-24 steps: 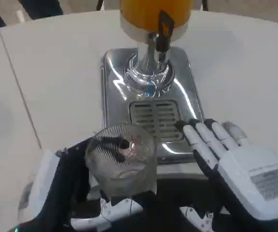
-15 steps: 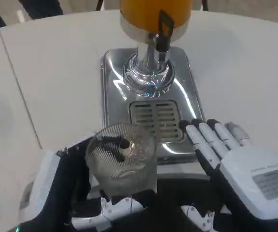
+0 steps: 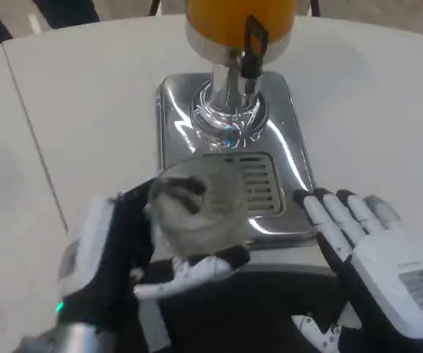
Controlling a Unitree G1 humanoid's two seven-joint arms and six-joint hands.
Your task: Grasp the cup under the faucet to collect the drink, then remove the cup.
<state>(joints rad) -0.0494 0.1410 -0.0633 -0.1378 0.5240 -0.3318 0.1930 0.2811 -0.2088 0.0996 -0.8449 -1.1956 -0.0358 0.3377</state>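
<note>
Ribbed clear glass cup (image 3: pixel 196 206) sits gripped in left hand (image 3: pixel 115 265) at 6 o'clock of chrome drip tray (image 3: pixel 233 158), w/ black-levered faucet (image 3: pixel 249 51) at 12, probably lining up; right hand (image 3: pixel 377 265) flat, fingers apart, holding nothing.

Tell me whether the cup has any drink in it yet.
Apparently empty. The cup, gripped by the left hand, looks clear and greyish, with none of the orange colour seen in the dispenser tank. Motion blur prevents certainty.
</note>
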